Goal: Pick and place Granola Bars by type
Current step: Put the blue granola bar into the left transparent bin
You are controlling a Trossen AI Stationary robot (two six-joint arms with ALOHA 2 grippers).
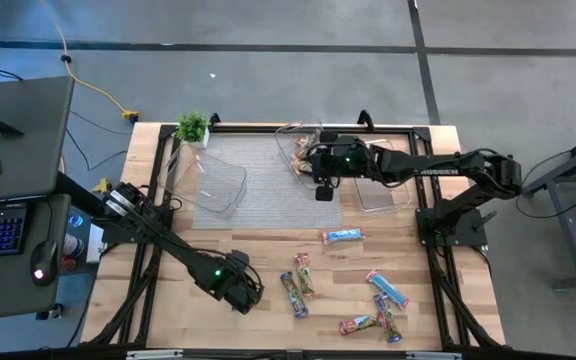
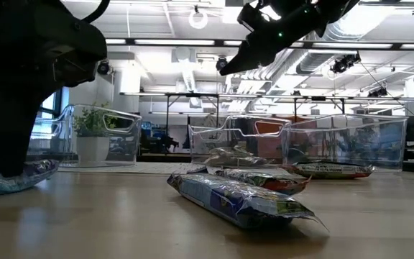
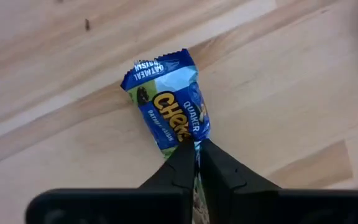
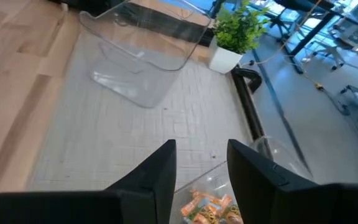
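Note:
My left gripper [image 3: 197, 163] is down at the table's near left part [image 1: 236, 285], shut on a blue granola bar [image 3: 166, 102]; the low view shows that bar [image 2: 16, 176] at the table top under the dark fingers. My right gripper [image 4: 201, 168] hangs open and holds nothing, above the middle clear tub [image 1: 303, 150] at the back, which holds some bars [image 4: 207, 208]. Several more bars lie flat on the wood at the near right: a light blue one [image 1: 343, 236] and greenish ones [image 1: 303, 272] [image 1: 293, 295]. My left gripper pinches the blue bar between its two fingers, which come from above and point down. They squeeze the wrapper [image 3: 190, 137] in from both long sides, so it narrows to a crease there. The crimped end [image 3: 157, 62] sticks out free, and the bar lies on the table.
Three clear tubs stand at the back: one on the left [image 1: 218, 180] and the middle one on a grey mat, and one on the right [image 1: 383, 185], on bare wood. A small potted plant [image 1: 193, 127] stands at the far left corner. Bare wood lies between my left gripper and the mat.

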